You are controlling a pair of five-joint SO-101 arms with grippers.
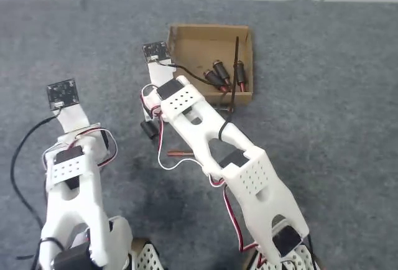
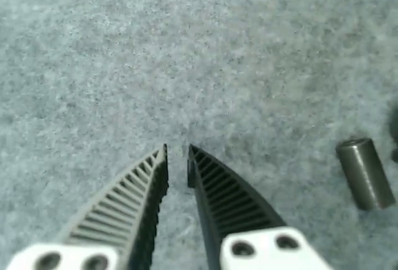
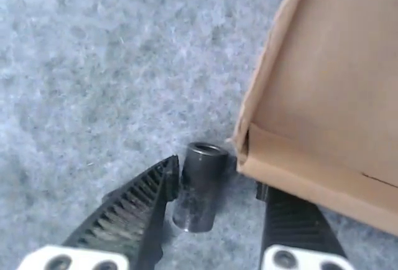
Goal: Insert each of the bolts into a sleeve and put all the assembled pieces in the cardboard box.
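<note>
A sleeve (image 3: pixel 200 186) is bracketed by the right gripper (image 3: pixel 216 176) beside the cardboard box (image 3: pixel 323 96).
Its fingers (image 3: pixel 134 211) are spread wide around it; the left gripper (image 2: pixel 177 153) is held with fingers (image 2: pixel 134 201) narrowly apart over the carpet (image 2: pixel 186 46).

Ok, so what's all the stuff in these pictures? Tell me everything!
cardboard box: one, brown, at the carpet's far side.
assembled pieces: three, dark and copper, inside the box.
bolts: two, copper, on the carpet, one beside the right arm, one by the box's near edge.
sleeve: one, black, on the carpet between the arms.
sleeve: one, black, by the box corner; maybe the same one.
carpet: one, grey, under everything.
arms: two, white, left arm and right arm.
tools: two, black-fingered; left tool slightly open over carpet, right tool open around the sleeve.
</note>
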